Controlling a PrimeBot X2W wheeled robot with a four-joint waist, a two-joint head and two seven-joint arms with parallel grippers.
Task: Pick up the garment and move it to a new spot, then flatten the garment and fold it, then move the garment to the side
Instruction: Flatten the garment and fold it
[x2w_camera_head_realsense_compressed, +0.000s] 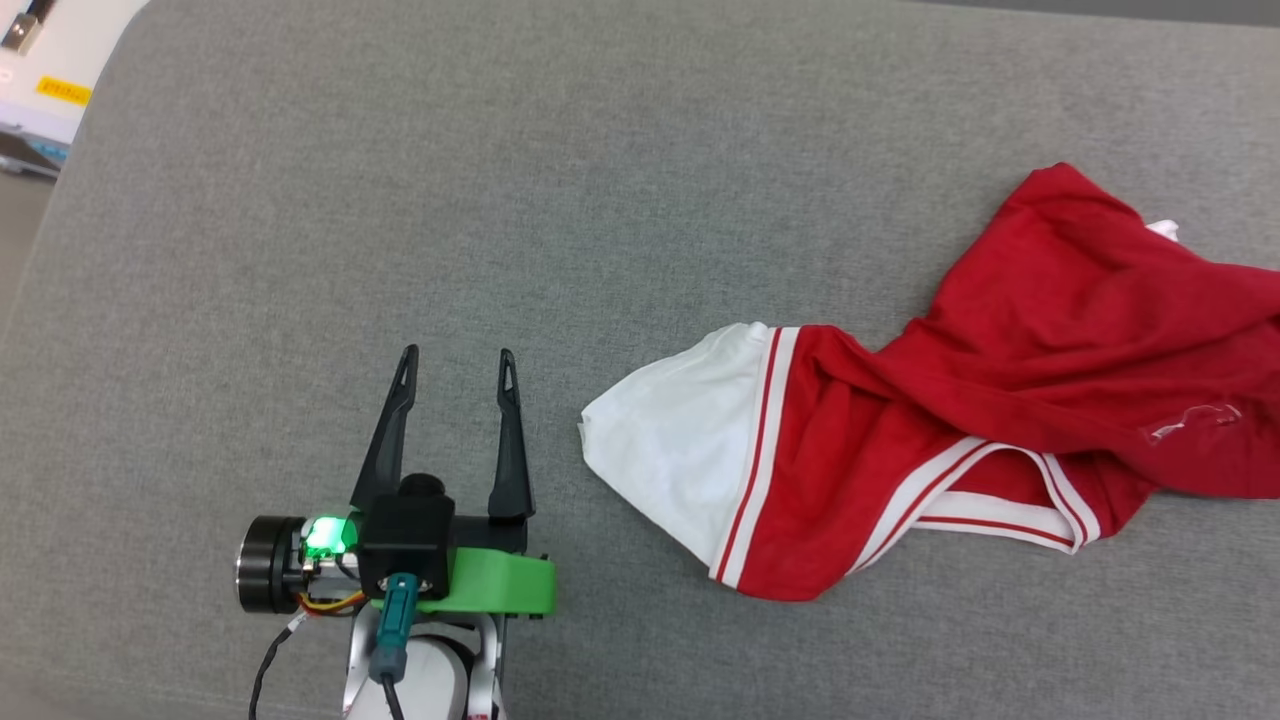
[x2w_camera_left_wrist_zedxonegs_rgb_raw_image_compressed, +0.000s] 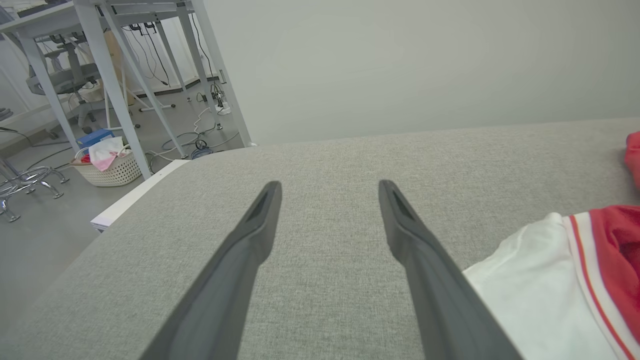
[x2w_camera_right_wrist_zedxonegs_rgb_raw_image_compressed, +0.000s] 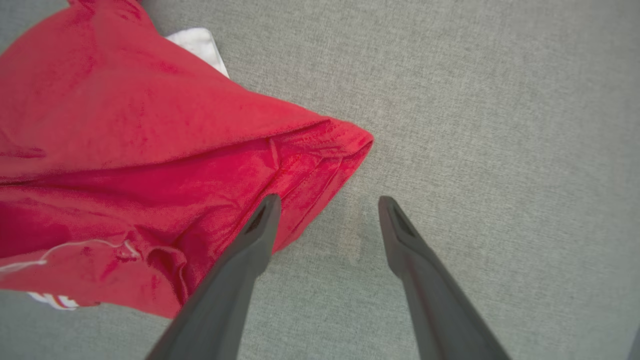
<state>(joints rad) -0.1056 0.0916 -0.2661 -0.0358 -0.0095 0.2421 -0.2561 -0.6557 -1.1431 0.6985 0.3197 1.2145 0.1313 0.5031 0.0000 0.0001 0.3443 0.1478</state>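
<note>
One garment (x2w_camera_head_realsense_compressed: 1000, 400) lies crumpled on the right part of the tabletop (x2w_camera_head_realsense_compressed: 640, 150), stretching from near the middle out past the right edge of the head view. It is soft red jersey, bunched into long folds. One white short sleeve (x2w_camera_head_realsense_compressed: 670, 455) fans out flat at its left end, edged with a white band that carries a thin red line. A loop of the same striped trim (x2w_camera_head_realsense_compressed: 1000, 500) lies on the near side, and a small scrap of white (x2w_camera_head_realsense_compressed: 1163, 230) peeks out at the far edge. A faint pale outline (x2w_camera_head_realsense_compressed: 1195, 420) shows on the red cloth, but nothing in it can be read.

The tabletop is covered in grey woven fabric with a rounded far-left corner.

There are two grippers, each with two long, dark, tapering fingers. The left gripper (x2w_camera_head_realsense_compressed: 458, 353) stands over bare tabletop just left of the white sleeve and apart from it, with its fingers spread wide and nothing between them. A green plastic piece (x2w_camera_head_realsense_compressed: 490, 585) sits at its wrist.

The right gripper (x2w_camera_right_wrist_zedxonegs_rgb_raw_image_compressed: 330, 198) also has its fingers spread wide and holds nothing. One finger overlaps a red corner of the garment (x2w_camera_right_wrist_zedxonegs_rgb_raw_image_compressed: 125, 140); I cannot tell whether it touches.

A yellow label (x2w_camera_head_realsense_compressed: 63, 91) at the far left is too small to read. On the floor stands one white perforated basket (x2w_camera_left_wrist_zedxonegs_rgb_raw_image_compressed: 107, 172) holding pink and white cloth.
</note>
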